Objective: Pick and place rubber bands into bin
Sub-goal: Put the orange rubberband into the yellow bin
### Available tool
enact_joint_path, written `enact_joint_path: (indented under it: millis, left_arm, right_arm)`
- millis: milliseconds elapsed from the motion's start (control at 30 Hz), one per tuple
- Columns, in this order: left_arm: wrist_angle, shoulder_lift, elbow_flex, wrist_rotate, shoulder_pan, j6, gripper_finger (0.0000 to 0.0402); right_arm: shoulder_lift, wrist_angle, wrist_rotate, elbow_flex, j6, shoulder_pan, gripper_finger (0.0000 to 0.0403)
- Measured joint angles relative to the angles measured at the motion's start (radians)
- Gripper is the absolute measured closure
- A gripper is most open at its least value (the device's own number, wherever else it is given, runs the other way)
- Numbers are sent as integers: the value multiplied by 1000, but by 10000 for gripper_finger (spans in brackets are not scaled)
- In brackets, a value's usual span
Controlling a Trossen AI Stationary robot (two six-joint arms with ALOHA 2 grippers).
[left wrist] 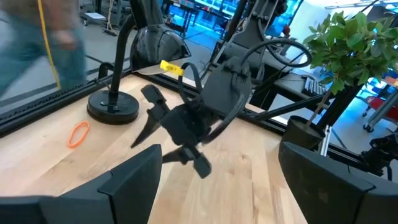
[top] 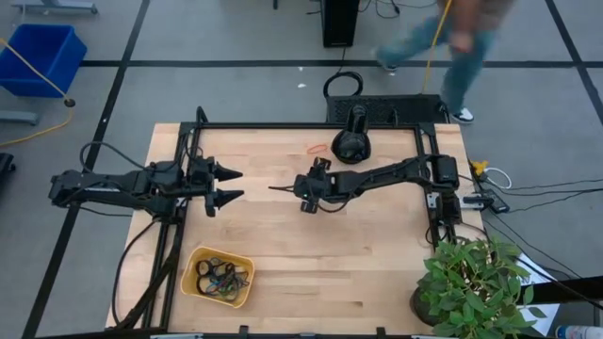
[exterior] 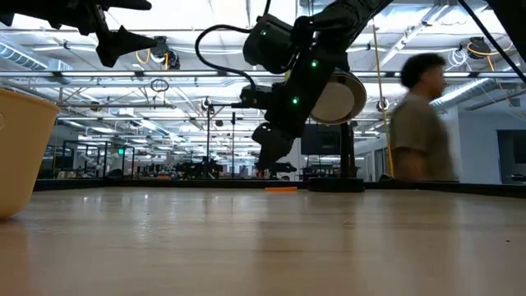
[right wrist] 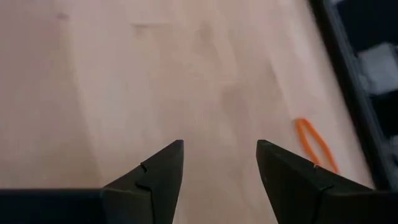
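One orange rubber band (top: 317, 149) lies alone on the far part of the wooden counter (top: 311, 264), a flattened loop just left of the round black base of a stand (top: 350, 146) near the far rail. In the high view its long axis runs roughly left to right. The rest of the rubber bands (top: 222, 278), a dark tangle with flecks of colour, already sit in the yellow bin (top: 191, 262) at the near left of the counter.

The right hand (top: 307, 180) hovers above the middle of the counter, fingers apart and holding nothing; the low view shows it clear of the wood. From its fingertips the loose band lies toward the far edge and somewhat to the right, and the right wrist view catches it off to one side of the open fingers, not between them. The left hand (top: 236, 185), also spread wide and empty, waits raised at the left side of the counter, pointing right toward the centre.

The right hand looks the nearer of the two to the stray band, so the pickup probably falls to it: it would have to swing toward the far rail and come down astride the loop. A person (exterior: 421, 119) walks past on the floor beyond the counter's far edge.
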Motion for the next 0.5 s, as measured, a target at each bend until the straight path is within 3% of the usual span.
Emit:
enact_joint_path:
  millis: [133,300,500]
  left_arm:
    - [0,0,0,0,0,0,73]
    - [-1,0,0,0,0,2,75]
    - [-34,0,1,-3,0,2,75]
  right_arm:
    - [-2,-6,62,0,68,0,206]
    - [-23,-12,65,0,182,2,206]
    - [-35,-38,62,-1,161,30,207]
